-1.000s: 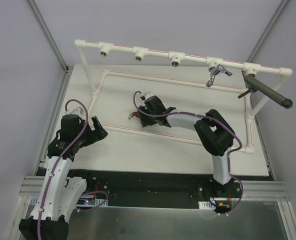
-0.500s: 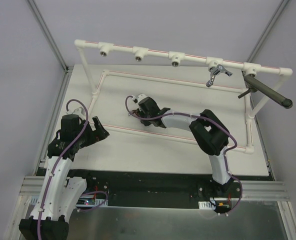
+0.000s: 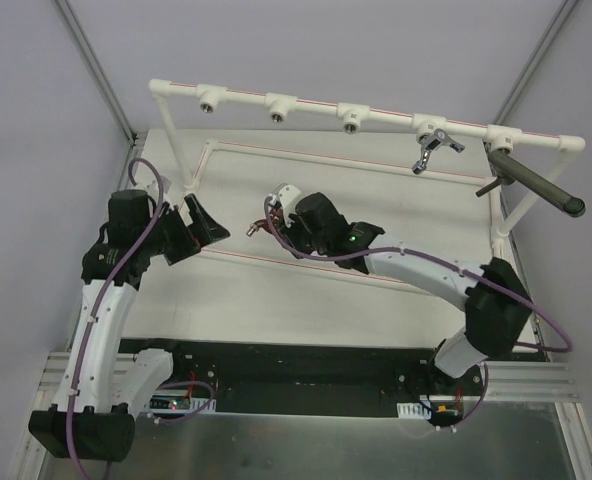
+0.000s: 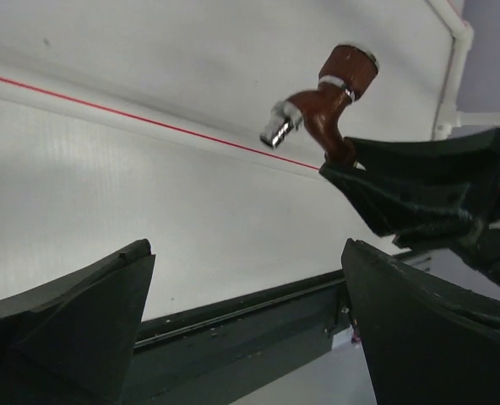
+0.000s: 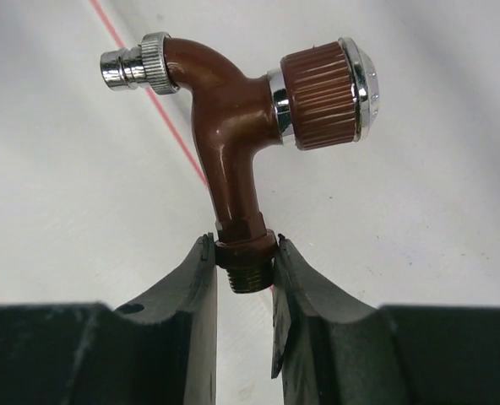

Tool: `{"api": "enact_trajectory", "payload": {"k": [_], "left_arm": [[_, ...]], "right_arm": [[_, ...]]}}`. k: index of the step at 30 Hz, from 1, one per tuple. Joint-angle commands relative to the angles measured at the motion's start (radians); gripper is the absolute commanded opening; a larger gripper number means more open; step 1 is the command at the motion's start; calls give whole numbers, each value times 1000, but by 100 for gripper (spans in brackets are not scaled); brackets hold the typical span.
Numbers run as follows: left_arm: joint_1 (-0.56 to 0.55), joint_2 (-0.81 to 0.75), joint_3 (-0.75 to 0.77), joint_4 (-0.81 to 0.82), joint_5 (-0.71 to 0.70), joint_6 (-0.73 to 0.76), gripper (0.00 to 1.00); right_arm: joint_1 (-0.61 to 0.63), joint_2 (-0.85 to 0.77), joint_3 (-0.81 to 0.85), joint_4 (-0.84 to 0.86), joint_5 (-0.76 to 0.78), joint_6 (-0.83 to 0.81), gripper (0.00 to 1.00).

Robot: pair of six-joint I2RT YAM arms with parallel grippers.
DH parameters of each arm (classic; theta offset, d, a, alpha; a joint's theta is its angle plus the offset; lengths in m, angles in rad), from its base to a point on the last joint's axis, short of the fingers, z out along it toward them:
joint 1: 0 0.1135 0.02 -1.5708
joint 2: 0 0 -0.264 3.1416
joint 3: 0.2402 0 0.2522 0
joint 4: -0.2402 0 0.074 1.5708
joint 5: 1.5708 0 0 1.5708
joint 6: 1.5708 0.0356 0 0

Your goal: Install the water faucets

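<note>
While the silver-grey faucet (image 3: 434, 148) hangs from the fourth socket along the top rail of the pipe frame (image 3: 386, 118), toward the table's far right corner, and looks seated, the reddish-brown faucet (image 5: 237, 118) is not yet in any socket.

Right gripper (image 5: 243, 257): clamped on that faucet's threaded end, with spout and knob standing free above the jaws. Position: over the table (image 3: 306, 300), left of centre, near the frame's low front pipe.

Left gripper (image 4: 248, 253): spread wide, nothing in it. It faces the faucet from the table's left-edge side, close but apart.

Three sockets (image 3: 277, 110) at the left of the rail show bare brass rings. A dark grey faucet sits in the fifth tee, so that socket is taken.

Judgement: roughly half done, with two faucets fitted and one picked up. Left to do: carry it to an open socket, align the thread, screw it in. The grip covers the thread itself, so a hand-over to the left gripper seems likely first.
</note>
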Motion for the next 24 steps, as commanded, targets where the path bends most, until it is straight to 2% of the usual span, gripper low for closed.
{"api": "enact_trajectory", "payload": {"k": [1, 10, 15, 24], "left_arm": [[-3, 112, 132, 23, 212, -32, 99], [-29, 280, 249, 25, 441, 1, 97], [-106, 323, 260, 54, 439, -3, 94], [-126, 364, 231, 95, 476, -37, 86]], "right_arm": [[49, -182, -12, -57, -57, -55, 0], [114, -304, 20, -126, -70, -73, 0], [123, -316, 34, -134, -68, -86, 0], [126, -331, 45, -93, -79, -83, 0]]}}
